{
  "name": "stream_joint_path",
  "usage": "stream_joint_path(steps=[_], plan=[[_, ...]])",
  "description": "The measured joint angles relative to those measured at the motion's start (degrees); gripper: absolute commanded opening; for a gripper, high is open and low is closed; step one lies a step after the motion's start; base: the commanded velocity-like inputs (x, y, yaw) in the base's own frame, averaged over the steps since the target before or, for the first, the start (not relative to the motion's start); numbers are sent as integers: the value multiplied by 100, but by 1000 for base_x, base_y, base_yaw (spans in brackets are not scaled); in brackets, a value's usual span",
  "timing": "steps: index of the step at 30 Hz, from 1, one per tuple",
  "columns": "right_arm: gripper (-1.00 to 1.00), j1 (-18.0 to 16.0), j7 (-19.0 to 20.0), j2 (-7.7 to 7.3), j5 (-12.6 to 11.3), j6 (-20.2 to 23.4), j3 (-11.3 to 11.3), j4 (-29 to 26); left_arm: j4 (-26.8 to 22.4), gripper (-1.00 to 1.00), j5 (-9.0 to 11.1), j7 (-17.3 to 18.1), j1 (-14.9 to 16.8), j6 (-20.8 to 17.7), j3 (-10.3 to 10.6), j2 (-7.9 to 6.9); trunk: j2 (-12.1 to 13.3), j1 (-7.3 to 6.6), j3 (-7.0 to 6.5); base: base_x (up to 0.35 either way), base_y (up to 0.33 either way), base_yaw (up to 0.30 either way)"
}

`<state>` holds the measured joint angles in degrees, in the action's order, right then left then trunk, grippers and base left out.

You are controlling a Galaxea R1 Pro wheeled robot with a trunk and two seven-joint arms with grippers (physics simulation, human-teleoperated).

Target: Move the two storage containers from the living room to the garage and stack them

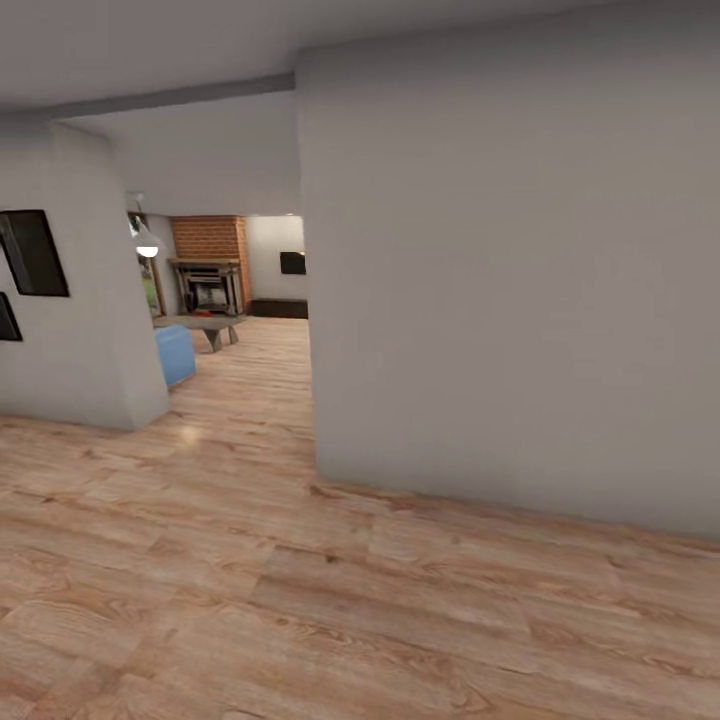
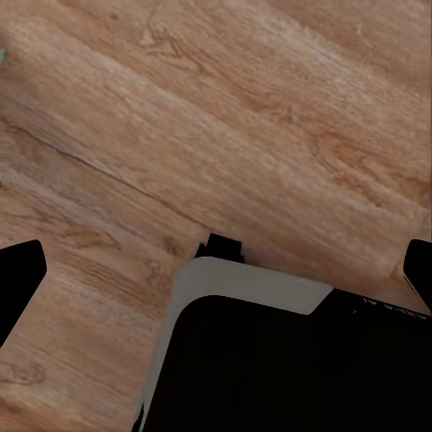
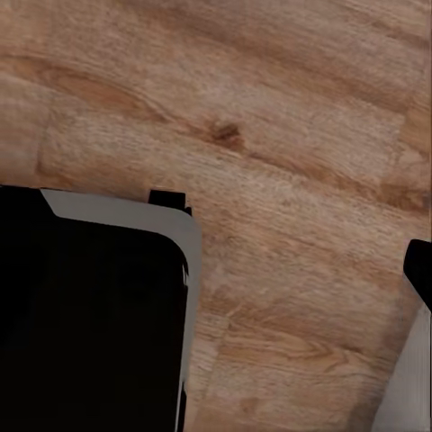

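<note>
You are in a hallway on the wood floor [image 1: 300, 600], facing a grey wall [image 1: 510, 300]. The living room, with its brick fireplace [image 1: 210, 262], lies through the opening at the frame's upper left. No container is in sight, so nothing looks moved. Both jaws stand released, holding nothing.

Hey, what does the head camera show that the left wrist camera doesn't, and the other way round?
Head view alone: a big grey wall ahead, and past its edge a room with a brick fireplace, a low grey table, a blue seat, a hanging lamp and dark frames on the nearer wall. Left wrist view alone: the left gripper, its black fingers spread wide with nothing between them, above the robot's dark, grey-edged body. Shared: the light wood plank floor.
</note>
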<state>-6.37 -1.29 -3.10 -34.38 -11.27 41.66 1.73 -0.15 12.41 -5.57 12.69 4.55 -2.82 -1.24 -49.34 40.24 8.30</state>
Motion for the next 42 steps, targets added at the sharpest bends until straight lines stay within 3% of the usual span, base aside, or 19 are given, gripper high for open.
stream_joint_path(steps=[37,42], plan=[[100,0,-1,0,-14,8,-18,0,1,100,0,0,0,0,0,0,0,0,0,321,0,273],[100,1,-3,-8,-3,22,-11,-1,2,100,-1,0,1,0,0,0,0,0,0,321,0,75]])
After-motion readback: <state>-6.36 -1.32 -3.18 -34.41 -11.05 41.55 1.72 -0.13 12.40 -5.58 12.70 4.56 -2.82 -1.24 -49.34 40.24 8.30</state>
